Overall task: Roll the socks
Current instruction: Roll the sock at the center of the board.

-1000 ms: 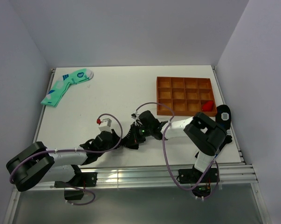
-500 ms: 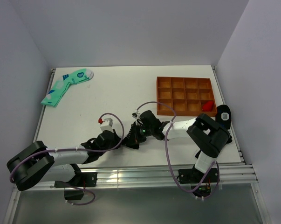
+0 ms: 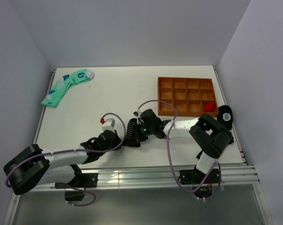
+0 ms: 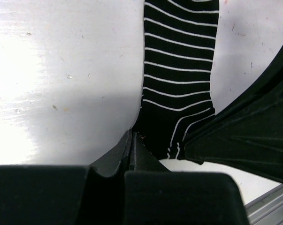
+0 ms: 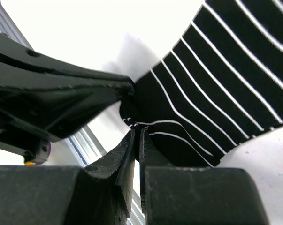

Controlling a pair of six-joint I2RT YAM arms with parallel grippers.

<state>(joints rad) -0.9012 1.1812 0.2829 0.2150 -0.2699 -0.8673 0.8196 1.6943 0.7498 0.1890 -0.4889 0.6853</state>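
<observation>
With left gripper [image 4: 132, 139] and right gripper [image 5: 136, 132] both pinching one end of the black sock [image 4: 179, 65], we seem to start the roll; next we must curl it inward.

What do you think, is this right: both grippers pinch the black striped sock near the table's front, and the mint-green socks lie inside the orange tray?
The mint-green socks lie not inside the orange tray but on the table, at its far left corner, as the top external view shows. The rest holds: the left gripper and right gripper pinch the black striped sock near the front.
</observation>
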